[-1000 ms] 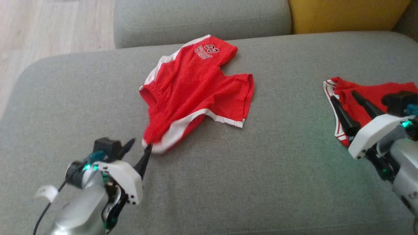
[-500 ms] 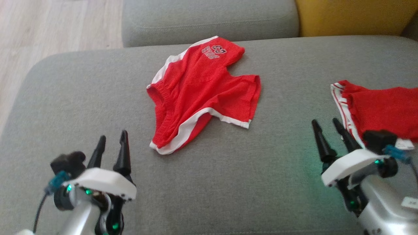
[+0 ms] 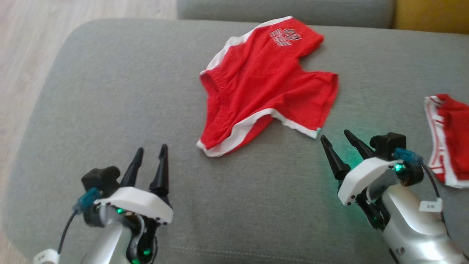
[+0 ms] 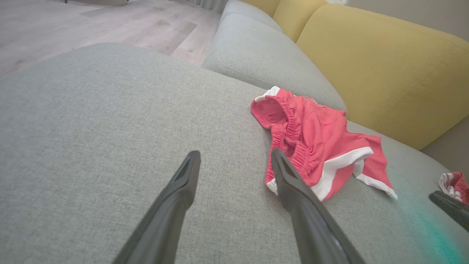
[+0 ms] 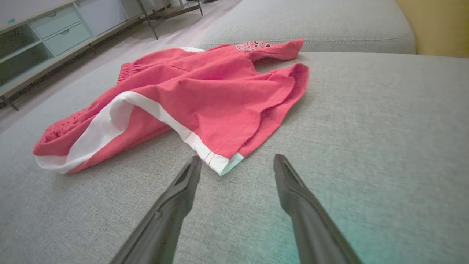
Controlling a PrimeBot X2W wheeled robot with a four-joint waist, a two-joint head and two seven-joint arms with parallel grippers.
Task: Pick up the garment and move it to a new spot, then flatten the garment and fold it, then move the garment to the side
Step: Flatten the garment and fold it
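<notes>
garment (image 3: 263, 84): red, rumpled, on the sofa seat (image 3: 110, 91) near its back edge | left end effector (image 3: 152, 147): spread apart, empty | right end effector (image 3: 334, 135): apart, empty, beside the hem corner (image 3: 316, 132) | best, I think: pinch two corners, pull flat gently

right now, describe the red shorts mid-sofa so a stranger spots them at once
On the grey sofa seat, look to the middle. The shorts lie spread there, red with white trim. Lettering on the far leg sets them apart from the bunched red garment at the right.

left gripper (image 4: 235, 152): jaws apart | red shorts (image 4: 318, 139): a little to its right, not touching
</notes>
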